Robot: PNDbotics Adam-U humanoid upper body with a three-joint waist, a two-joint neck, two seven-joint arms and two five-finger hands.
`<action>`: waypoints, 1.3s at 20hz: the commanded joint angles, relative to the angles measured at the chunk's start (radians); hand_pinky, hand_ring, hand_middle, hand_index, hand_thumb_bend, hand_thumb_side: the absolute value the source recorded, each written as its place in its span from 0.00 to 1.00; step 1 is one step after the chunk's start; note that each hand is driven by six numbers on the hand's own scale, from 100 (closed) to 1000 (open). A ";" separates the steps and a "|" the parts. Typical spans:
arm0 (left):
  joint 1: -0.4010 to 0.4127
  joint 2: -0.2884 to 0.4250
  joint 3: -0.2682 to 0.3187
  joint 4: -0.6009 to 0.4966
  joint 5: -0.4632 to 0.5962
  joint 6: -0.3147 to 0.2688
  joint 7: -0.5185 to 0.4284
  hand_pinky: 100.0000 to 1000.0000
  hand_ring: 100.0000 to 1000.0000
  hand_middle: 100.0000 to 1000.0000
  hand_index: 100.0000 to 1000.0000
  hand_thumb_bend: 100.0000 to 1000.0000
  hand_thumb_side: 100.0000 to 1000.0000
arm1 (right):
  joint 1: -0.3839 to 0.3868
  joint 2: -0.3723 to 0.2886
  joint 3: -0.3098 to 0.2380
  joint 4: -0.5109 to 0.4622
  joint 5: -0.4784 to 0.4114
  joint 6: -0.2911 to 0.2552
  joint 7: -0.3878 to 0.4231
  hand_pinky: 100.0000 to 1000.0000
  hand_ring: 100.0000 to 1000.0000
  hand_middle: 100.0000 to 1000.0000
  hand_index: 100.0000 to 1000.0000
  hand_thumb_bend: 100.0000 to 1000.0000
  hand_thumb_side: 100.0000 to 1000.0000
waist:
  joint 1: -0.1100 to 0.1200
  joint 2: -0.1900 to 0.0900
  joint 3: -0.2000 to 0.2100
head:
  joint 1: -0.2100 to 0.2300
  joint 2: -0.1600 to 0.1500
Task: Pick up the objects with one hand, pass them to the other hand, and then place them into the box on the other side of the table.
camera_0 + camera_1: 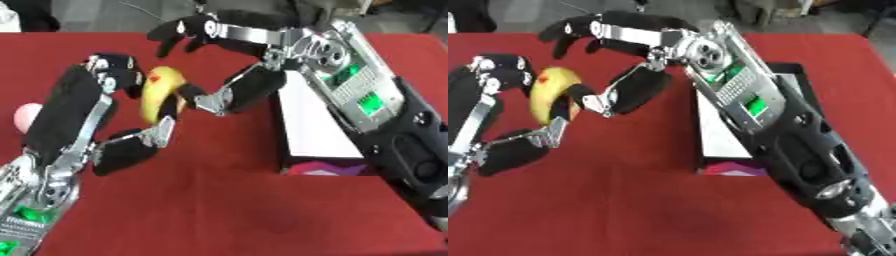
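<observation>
Box: we see the box (317,125) on the red table (219,210), interior white, contents indiscernible.
Apple: we note the apple (161,91) left of the box, long axis near-upright.
Left hand: left hand (105,100) curled around apple.
Right hand: right hand (229,65) spread, thumb tip touching apple.

On the desk (219,210) the box (317,125) lies right of the middle, under the right arm, which crosses over it from the lower right. The apple (160,95) is held up left of the box, between the two robot hands: the left robot hand (103,82) meets it from the left side, the right robot hand (229,92) from the right and behind. A ball (26,116) lies at the desk's left edge, left of the left arm.
</observation>
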 commanded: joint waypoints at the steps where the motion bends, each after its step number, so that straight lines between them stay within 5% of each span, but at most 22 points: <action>1: -0.024 0.013 -0.006 -0.024 -0.006 -0.030 0.004 0.56 0.37 0.33 0.41 0.00 0.28 | -0.029 -0.008 0.000 0.003 0.004 -0.005 0.006 0.90 1.00 0.80 0.96 0.00 0.13 | 0.002 -0.029 0.002 | -0.007 -0.010; 5: -0.028 0.011 -0.011 -0.024 -0.001 -0.043 0.004 0.56 0.37 0.33 0.42 0.00 0.29 | -0.038 -0.004 0.005 0.008 -0.005 -0.011 0.010 0.90 1.00 0.75 0.93 0.00 0.10 | 0.001 -0.028 0.004 | -0.013 -0.008; 9: -0.024 0.011 -0.008 -0.024 -0.006 -0.041 0.010 0.56 0.37 0.33 0.42 0.00 0.28 | -0.036 -0.007 0.010 0.012 -0.017 -0.011 0.032 0.87 0.95 0.54 0.79 0.00 0.01 | 0.000 -0.029 0.005 | -0.014 -0.006; 14: -0.024 0.012 -0.003 -0.024 -0.036 -0.038 0.009 0.56 0.37 0.33 0.42 0.00 0.25 | -0.037 -0.009 0.011 0.014 -0.034 -0.009 0.077 0.82 0.83 0.37 0.63 0.00 0.06 | -0.001 -0.030 0.004 | -0.015 -0.005; 20: -0.020 0.008 0.002 -0.024 -0.056 -0.023 0.024 0.56 0.37 0.33 0.42 0.00 0.26 | -0.038 -0.011 0.008 0.006 -0.072 0.005 0.085 0.80 0.78 0.26 0.45 0.00 0.09 | 0.000 -0.031 0.003 | -0.019 -0.003; 26: -0.015 0.000 0.007 -0.024 -0.067 -0.002 0.037 0.56 0.39 0.35 0.45 0.00 0.26 | -0.036 -0.011 0.006 -0.008 -0.124 0.029 0.032 0.78 0.75 0.21 0.40 0.00 0.07 | 0.000 -0.031 0.003 | -0.019 -0.001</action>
